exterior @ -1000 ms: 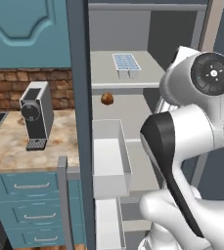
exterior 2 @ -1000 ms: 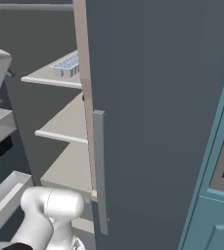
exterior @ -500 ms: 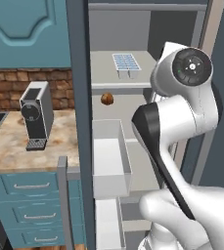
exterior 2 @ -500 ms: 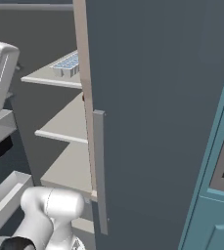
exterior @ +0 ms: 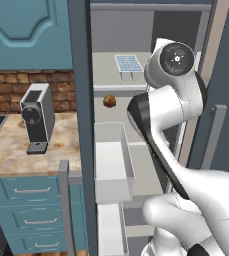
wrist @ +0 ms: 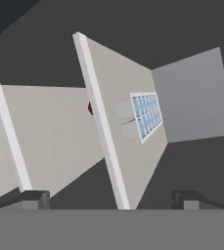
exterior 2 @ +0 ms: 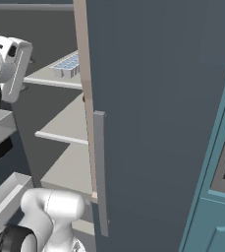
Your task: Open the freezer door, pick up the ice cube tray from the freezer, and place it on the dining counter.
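The freezer [exterior: 151, 165] stands open; its flat white ice cube tray [exterior: 129, 63] with pale blue square cells lies on the upper shelf [exterior: 111, 75]. The hand [wrist: 108, 195] hovers released, empty, facing it.

Rising from five o'clock in the left base view, then folding back on itself through a dark-banded elbow, with the round wrist joint topmost near one o'clock. Seen again at nine o'clock in the right base view. Gripper [wrist: 111, 197] rolled sideways, jaws spread wide, dark fingertips [wrist: 33, 197] far apart at seven and five o'clock, nothing between them.
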Tool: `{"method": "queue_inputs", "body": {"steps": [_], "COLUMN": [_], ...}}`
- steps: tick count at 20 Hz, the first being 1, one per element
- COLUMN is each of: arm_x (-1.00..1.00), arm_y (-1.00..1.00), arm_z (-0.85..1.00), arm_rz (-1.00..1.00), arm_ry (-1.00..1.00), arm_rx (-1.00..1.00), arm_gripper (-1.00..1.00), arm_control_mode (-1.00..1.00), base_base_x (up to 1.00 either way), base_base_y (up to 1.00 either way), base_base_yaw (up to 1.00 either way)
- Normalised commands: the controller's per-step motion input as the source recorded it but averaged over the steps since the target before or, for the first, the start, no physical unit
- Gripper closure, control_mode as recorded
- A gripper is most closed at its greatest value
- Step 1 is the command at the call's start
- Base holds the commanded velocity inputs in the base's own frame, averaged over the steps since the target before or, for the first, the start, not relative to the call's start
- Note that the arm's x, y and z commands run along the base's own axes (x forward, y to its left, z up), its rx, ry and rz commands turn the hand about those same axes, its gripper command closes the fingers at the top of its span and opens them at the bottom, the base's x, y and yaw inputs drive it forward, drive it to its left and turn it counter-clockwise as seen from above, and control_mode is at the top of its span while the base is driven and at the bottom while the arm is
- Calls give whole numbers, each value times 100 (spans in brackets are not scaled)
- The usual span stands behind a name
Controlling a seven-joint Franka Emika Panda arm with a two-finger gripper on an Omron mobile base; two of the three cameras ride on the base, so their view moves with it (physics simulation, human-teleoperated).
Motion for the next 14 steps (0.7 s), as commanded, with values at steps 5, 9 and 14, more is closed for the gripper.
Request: {"method": "queue_inputs", "body": {"steps": [5, 9, 14], "arm_x": [52, 50, 52], "arm_y": [0, 0, 3], "arm_z": [0, 0, 0], "arm_rz": [0, 0, 0], "arm_ry": [3, 6, 7], "arm_rx": [0, 0, 0], "arm_gripper": [-100, -100, -100], "arm_control_mode": [-100, -100, -100], "base_base_x": [0, 0, 0], "base_base_y": [0, 0, 0], "base_base_yaw": [0, 0, 0]}}
